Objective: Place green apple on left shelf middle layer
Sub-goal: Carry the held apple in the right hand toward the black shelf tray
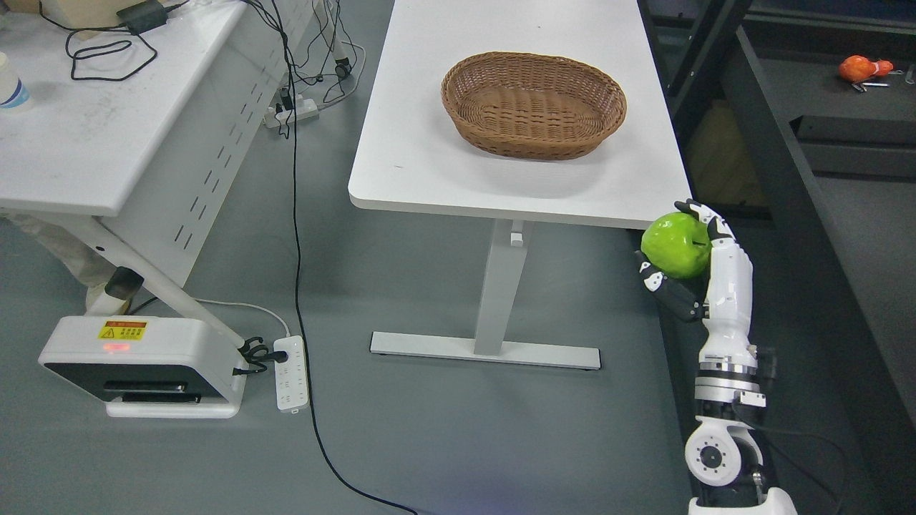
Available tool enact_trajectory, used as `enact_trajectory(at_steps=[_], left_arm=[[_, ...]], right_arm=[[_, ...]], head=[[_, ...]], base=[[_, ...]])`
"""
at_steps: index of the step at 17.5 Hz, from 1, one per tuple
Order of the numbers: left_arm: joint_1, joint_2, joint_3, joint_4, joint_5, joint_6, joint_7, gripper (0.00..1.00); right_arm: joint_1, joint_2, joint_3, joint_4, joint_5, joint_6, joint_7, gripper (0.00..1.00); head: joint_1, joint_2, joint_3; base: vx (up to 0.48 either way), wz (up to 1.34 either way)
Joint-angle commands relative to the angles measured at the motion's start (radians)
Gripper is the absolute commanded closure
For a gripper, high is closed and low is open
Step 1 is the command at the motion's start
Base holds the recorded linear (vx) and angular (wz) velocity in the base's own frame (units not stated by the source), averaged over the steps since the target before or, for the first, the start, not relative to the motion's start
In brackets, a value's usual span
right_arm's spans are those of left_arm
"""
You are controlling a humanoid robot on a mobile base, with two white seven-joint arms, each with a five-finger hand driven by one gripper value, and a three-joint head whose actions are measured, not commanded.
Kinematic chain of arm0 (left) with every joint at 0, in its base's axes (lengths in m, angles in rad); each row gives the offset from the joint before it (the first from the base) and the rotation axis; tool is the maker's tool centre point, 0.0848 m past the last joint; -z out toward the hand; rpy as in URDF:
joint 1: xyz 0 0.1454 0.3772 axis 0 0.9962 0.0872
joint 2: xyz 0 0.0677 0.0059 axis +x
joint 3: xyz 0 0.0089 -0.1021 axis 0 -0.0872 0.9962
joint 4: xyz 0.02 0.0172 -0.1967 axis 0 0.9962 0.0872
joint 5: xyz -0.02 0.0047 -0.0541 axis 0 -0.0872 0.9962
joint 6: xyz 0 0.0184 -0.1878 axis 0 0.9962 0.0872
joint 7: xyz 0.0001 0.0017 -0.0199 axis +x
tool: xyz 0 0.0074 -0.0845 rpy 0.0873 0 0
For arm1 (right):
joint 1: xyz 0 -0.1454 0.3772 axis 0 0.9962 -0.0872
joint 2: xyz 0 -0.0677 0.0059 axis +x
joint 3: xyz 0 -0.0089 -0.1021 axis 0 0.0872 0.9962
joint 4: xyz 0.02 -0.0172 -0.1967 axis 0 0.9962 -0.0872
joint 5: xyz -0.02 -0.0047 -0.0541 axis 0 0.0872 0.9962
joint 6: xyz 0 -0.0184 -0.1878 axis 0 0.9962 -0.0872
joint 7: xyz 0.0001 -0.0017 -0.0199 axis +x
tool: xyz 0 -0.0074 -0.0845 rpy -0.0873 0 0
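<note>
Your right robot hand (690, 268) is clamped around the green apple (675, 244), fingers curled over and under it | apple sits just off the bench (429, 143) near-right corner, above the floor | wicker basket (533, 104) rests on the bench, well apart from the apple

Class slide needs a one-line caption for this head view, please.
Right hand grips a green apple off the white table's corner; wicker basket sits empty.
</note>
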Motion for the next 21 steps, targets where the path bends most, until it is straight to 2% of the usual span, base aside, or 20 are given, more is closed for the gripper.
enact_trajectory(at_steps=[1, 7, 12, 17, 21], left_arm=[[0.000, 0.017, -0.003, 0.000, 0.000, -0.001, 0.000, 0.00], [0.000, 0.017, 0.000, 0.000, 0.000, -0.001, 0.000, 0.00], [0.000, 0.017, 0.000, 0.000, 0.000, -0.001, 0.000, 0.00], [0.000, 0.017, 0.000, 0.000, 0.000, -0.001, 0.000, 0.00], [0.000, 0.017, 0.000, 0.000, 0.000, -0.001, 0.000, 0.00]], right_arm=[[-0.004, 0.001, -0.013, -0.009, -0.001, 0.012, 0.001, 0.99], [0.005, 0.006, -0.007, -0.009, -0.001, 0.012, 0.001, 0.98], [0.078, 0.000, -0.001, -0.008, -0.004, 0.003, 0.004, 0.98], [0.059, 0.017, 0.013, -0.003, -0.003, -0.002, 0.002, 0.98], [0.052, 0.039, -0.024, -0.005, -0.006, -0.005, -0.002, 0.98]], head=[[0.0000, 0.000, 0.000], [0.0000, 0.000, 0.000], [0.0000, 0.000, 0.000], [0.0000, 0.000, 0.000], [0.0000, 0.000, 0.000]], base=[[-0.201, -0.08], [-0.223, -0.01], [-0.232, 0.01], [-0.228, -0.03], [-0.191, -0.27]])
